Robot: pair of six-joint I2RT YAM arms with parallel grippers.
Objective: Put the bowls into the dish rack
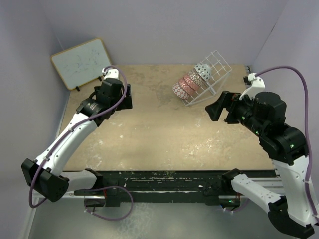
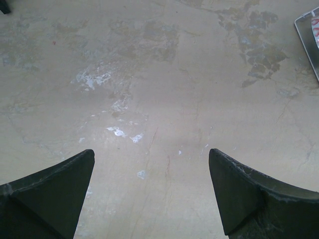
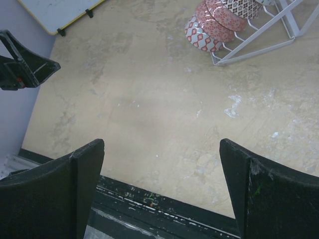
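bowls (image 1: pixel 191 82): standing on edge in a row in the dish rack (image 1: pixel 218 63), far right of the bench (image 1: pixel 149 129); exact count unclear
loose bowls: none visible on the bench
left fingers (image 2: pixel 50 194): wide apart, empty, over bare bench
right fingers (image 3: pixel 259 189): wide apart, empty, near the rack
progress: loading looks done; probably just parking the arms left

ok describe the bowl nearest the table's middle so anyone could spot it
Find the white wire dish rack at the table's far right, with a row of bowls on edge in it. The bowl at the row's left end is yours. Its red-and-white lattice pattern sets it apart from the pinker bowl behind it.
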